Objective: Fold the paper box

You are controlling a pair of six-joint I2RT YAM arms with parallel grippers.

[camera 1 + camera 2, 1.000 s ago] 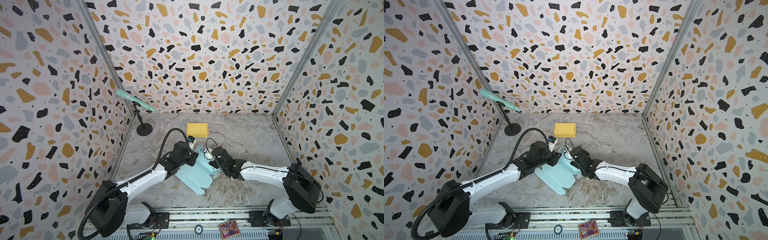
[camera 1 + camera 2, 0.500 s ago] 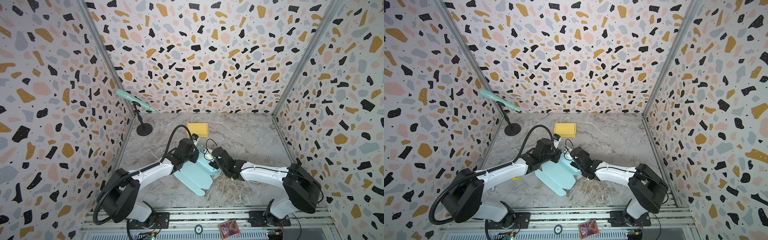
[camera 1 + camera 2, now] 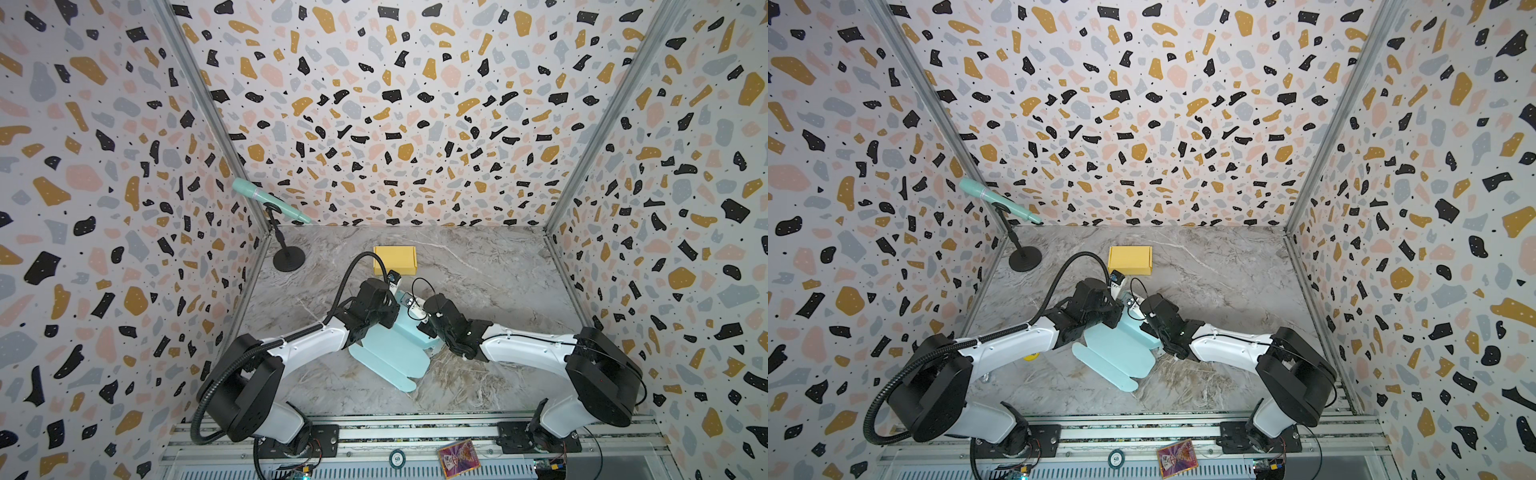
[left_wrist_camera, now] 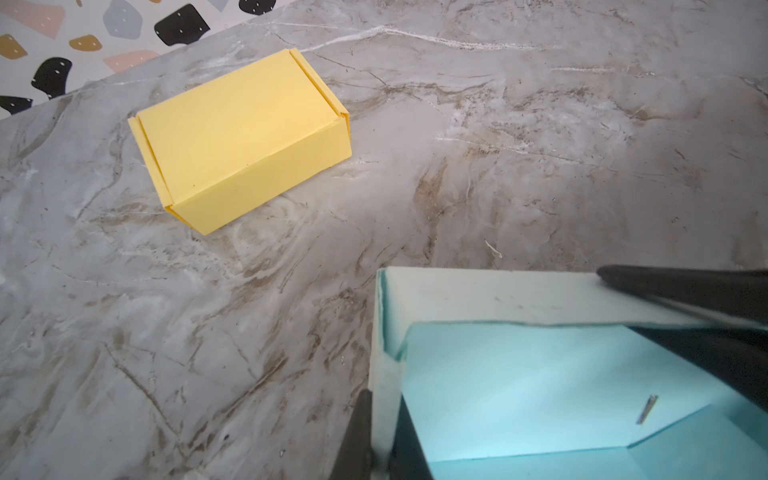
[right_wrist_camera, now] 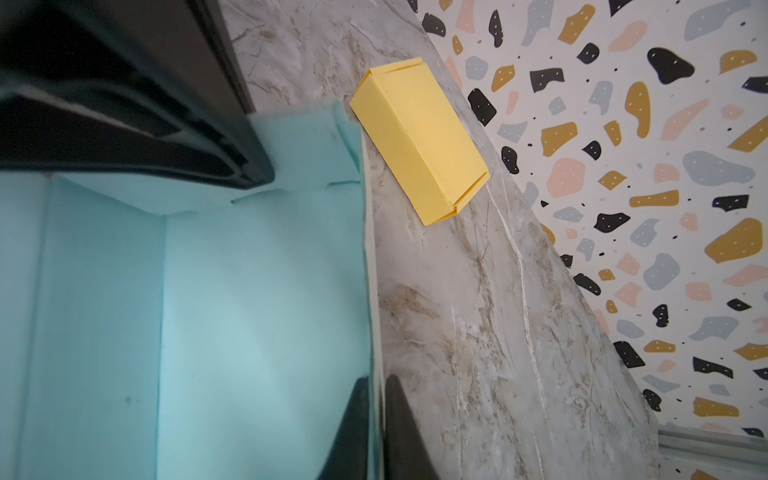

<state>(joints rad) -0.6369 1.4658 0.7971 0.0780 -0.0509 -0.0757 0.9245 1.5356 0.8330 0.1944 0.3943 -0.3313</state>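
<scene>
My left fingers (image 4: 356,440) pinch one raised wall of the half-folded pale blue paper box (image 3: 390,353) at mid-tabletop (image 3: 490,270), near a folded yellow paper box (image 3: 395,259). My right fingers (image 5: 401,436) clamp another wall.

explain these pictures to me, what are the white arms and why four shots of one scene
These are two robot arms, a left arm and a right arm, fixed to a rail at the front of a marble table. Each ends in a two-fingered end effector. The two top views come from one camera head looking down on everything; the other two come from cameras on the wrists, close up. On the table lie a half-folded mint paper box, a closed yellow box farther back, and a microphone on a stand in the far left corner. The left end effector is shut on one raised wall of the mint box. The right end effector straddles a neighbouring wall; whether it is clamped is unclear.
</scene>
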